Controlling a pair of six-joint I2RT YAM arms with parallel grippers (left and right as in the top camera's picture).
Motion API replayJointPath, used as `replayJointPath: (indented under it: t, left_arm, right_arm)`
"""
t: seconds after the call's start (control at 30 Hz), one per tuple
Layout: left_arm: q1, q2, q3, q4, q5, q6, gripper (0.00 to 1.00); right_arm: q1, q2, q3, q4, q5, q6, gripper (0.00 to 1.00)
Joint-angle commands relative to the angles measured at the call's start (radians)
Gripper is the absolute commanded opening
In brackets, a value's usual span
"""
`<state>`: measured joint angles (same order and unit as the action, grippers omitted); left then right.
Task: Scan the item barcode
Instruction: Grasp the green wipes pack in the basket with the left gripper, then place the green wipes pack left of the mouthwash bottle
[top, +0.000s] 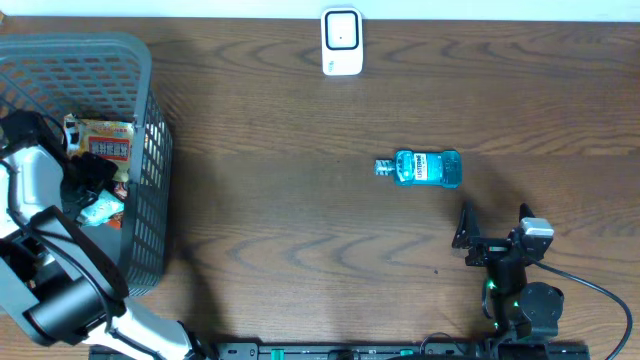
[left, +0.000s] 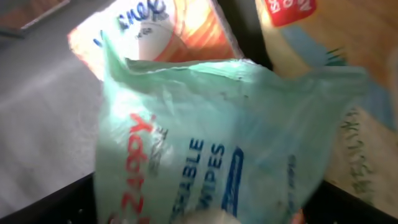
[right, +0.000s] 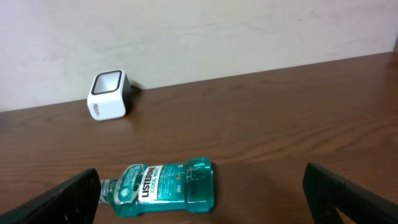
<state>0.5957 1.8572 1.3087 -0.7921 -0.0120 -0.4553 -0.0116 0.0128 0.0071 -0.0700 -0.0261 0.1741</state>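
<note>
A pale green packet of wipes (left: 205, 143) fills the left wrist view, lying on other packets inside the grey basket (top: 150, 150). My left gripper (left: 211, 214) is down in the basket, its dark fingers (left: 56, 202) spread wide on either side of the packet; it is open. A teal mouthwash bottle (top: 427, 168) lies on its side on the table, cap to the left. My right gripper (top: 495, 225) hovers open just in front of the bottle (right: 165, 186), touching nothing. The white barcode scanner (top: 341, 42) stands at the far edge of the table.
The basket holds several snack packets, among them an orange-and-white one (left: 155, 31) and a red-labelled one (top: 105, 140). In the right wrist view the scanner (right: 109, 94) stands before a pale wall. The dark wooden table (top: 300, 230) spans the scene.
</note>
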Motion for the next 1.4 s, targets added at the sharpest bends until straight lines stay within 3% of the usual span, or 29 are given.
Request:
replayJointPath:
  t: [0.0,0.07,0.13,0.53,0.8,0.97,1.17,1.37]
  left_arm:
    - [0.003,0.041,-0.005,-0.003,-0.027,0.014,0.71]
    - [0.003,0.044,-0.005,-0.005,-0.026,0.013,0.45]
    - [0.003,0.043,-0.005,-0.006,-0.027,0.014,0.36]
    - [0.003,-0.116,0.107,-0.095,-0.026,0.017,0.36]
    - [0.003,-0.523,0.17,-0.102,0.021,-0.014,0.36]
    - [-0.016,-0.736,0.17,-0.072,0.241,-0.055,0.36]
    - [-0.187,-0.861,0.17,-0.029,0.394,-0.076,0.36]
    - [-0.537,-0.823,0.167,-0.032,0.385,-0.078,0.36]
  right_arm:
    - [0.004,-0.002,-0.002,-0.003,0.005,-0.011,0.99]
    - [0.004,-0.002,-0.002,-0.003,0.005,-0.011,0.99]
    - [0.004,-0.002,-0.002,-0.003,0.005,-0.011,0.99]
    - [0.004,-0.002,-0.002,-0.003,0.005,-0.011,0.99]
    - [0.004,-0.002,-0.002,-0.003,0.005,-0.011,0.99]
    - [0.004,-0.002,-0.002,-0.003,0.005,-0.011,0.99]
    - [0.004,-0.002,-0.002,-0.003,0.005,-0.011,0.99]
    - [0.004,-0.002,-0.002,-0.003,0.005,-0.011,0.99]
